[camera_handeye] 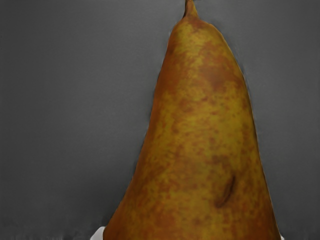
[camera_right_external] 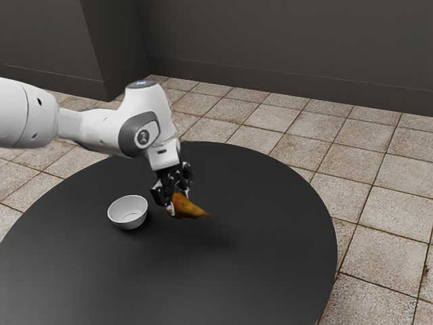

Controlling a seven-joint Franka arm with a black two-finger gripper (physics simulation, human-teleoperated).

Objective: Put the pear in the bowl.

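At exterior view's left, arm [camera_right_external: 95,128] over table [camera_right_external: 270,271]. Next, bowl [camera_right_external: 126,221], upright, mouth up, presumably so pear [camera_right_external: 186,207] can drop in. Beside it, pear held clear of table, gripper [camera_right_external: 178,201] closed on fat end from two sides, likely for balance; narrow end juts toward exterior view's right. Fat end partly hidden by gripper, cut off in wrist view; exact contact hard to make out

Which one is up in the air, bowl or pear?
The brown-yellow pear, fat end in the claw; the white bowl sits on the black table.
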